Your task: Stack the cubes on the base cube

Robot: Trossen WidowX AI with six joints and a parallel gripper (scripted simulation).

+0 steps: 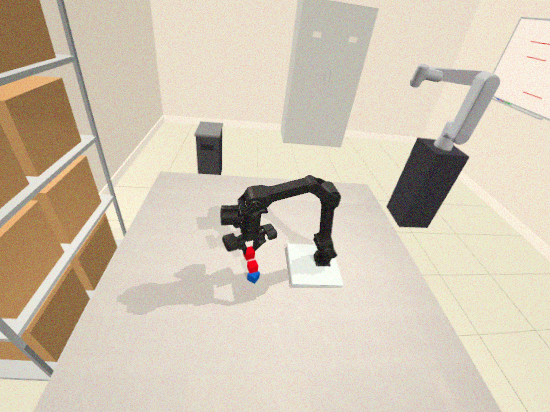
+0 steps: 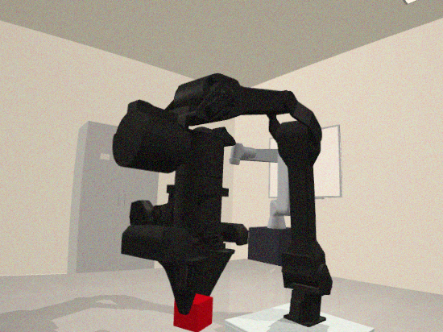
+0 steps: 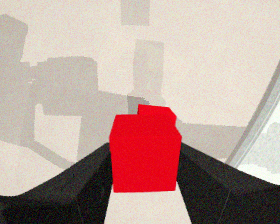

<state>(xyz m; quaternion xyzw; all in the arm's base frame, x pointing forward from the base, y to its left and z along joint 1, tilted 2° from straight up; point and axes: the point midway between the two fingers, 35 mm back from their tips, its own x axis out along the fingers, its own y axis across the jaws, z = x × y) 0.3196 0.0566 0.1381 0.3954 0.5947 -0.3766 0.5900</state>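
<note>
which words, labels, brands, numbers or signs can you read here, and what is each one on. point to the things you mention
No readable text in any view.
Whiteboard (image 1: 532, 77) (image 2: 328, 159): only red strokes, no letters made out.
Cabinet (image 1: 327, 97) (image 2: 97, 219): pale patches, too small to read.

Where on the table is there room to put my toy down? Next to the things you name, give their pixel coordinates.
Bare tabletop lies in front of the blue base cube (image 1: 253, 277) and the white plate (image 1: 316, 280) (image 2: 258, 324) in the top view. It's crowded around the gripper (image 1: 250, 249) (image 2: 195, 305) (image 3: 145, 155), with two red cubes close to the blue one.
</note>
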